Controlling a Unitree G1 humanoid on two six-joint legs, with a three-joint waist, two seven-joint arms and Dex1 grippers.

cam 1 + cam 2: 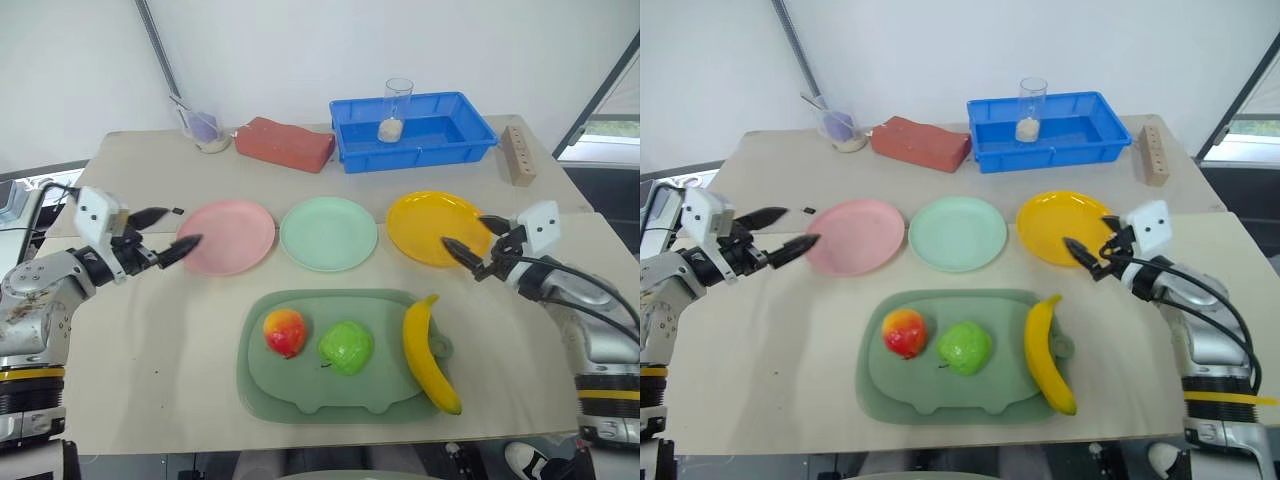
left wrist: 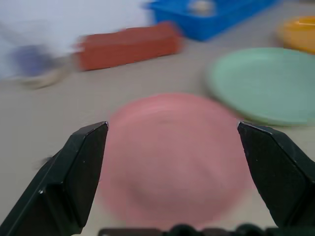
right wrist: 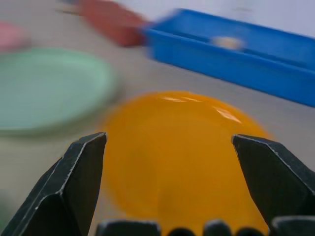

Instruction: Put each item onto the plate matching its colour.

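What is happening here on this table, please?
Nothing is held yet. The left pincer hangs open by the round pink plastic plate, the right pincer open by the round yellow plastic plate. The red-and-yellow toy apple, lumpy green toy fruit and long yellow toy banana lie on the large green tray. The mint green plate is empty.

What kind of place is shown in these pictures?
Probably a robot test or training setup, not a home: a plain table against white walls holds toy fruit on a green tray, three coloured plates in a row, and a blue bin.
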